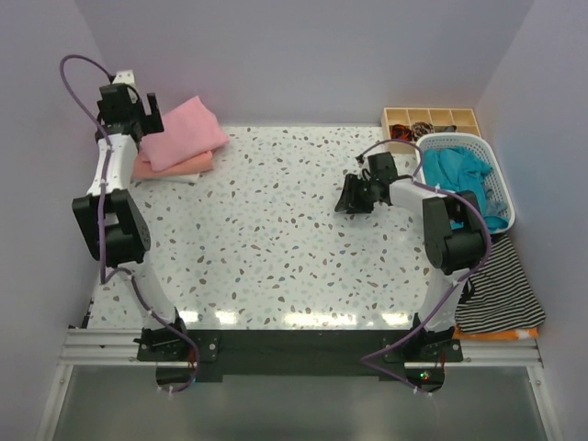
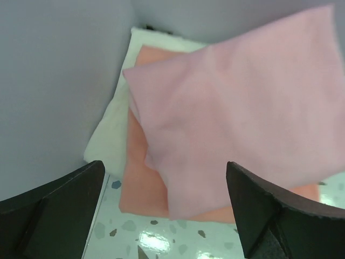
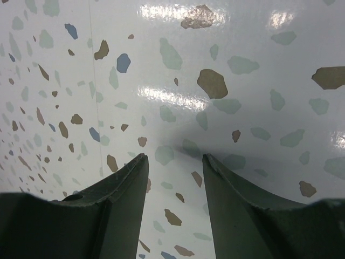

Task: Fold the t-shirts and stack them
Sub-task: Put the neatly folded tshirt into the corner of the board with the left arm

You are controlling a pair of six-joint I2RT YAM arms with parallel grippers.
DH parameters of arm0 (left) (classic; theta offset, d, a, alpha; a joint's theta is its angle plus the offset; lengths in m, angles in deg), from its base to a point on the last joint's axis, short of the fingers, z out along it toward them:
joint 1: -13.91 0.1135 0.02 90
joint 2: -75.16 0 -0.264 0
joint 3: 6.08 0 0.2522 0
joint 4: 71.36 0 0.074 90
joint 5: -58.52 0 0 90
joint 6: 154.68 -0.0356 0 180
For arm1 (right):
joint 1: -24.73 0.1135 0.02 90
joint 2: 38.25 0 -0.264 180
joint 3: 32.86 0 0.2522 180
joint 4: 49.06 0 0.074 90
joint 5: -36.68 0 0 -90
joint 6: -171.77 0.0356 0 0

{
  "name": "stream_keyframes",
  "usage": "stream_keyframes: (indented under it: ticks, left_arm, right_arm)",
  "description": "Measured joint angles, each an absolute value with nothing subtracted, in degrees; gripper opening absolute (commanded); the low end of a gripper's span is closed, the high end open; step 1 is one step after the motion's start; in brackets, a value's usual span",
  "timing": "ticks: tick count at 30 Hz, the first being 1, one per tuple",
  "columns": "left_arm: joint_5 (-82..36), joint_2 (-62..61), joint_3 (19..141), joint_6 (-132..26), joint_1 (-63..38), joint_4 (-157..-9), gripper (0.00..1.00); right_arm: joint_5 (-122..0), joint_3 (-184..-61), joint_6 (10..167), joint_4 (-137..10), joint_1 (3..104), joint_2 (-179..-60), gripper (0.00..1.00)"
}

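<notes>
— How did the left gripper (image 2: 165,163) stand?

— Jaws spread wide, gripping nothing. It hung just over the folded light pink cotton tee (image 1: 186,129), which topped a folded salmon-orange tee (image 1: 179,166) and a white one (image 2: 108,135), close against the grey wall (image 2: 48,81) in the far left corner.

— And the right gripper (image 3: 173,162)?

— Partly parted, empty, over the speckled terrazzo tabletop (image 1: 276,248). The crumpled teal tee (image 1: 459,175) lay in the white slatted plastic basket (image 1: 501,197) to its right, behind its fingers, with no clear long axis. I'd judge the right arm nearer, with mid-table room for folding.

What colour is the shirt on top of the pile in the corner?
Light pink; the top shirt shows best in the left wrist view.
</notes>
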State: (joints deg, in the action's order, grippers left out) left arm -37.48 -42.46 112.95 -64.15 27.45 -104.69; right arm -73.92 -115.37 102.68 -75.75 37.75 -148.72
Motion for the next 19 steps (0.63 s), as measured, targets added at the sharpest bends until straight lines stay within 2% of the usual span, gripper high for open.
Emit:
stream_keyframes:
  ticks: [4, 11, 19]
  left_arm:
    - [-34.0, -30.2, 106.4, -61.0, 25.7, -100.5, 1.00]
    - [-27.8, -4.8, 85.3, -56.5, 11.7, -87.1, 1.00]
    - [-24.2, 7.6, 59.5, -51.6, 4.3, -79.6, 1.00]
  right_arm:
    - [-72.9, -114.1, 102.6, -75.7, 37.9, -147.4, 0.50]
    - [-69.3, -110.6, 102.6, -76.0, 39.1, -139.1, 0.50]
    - [-61.7, -102.8, 101.9, -76.1, 41.6, -126.9, 0.50]
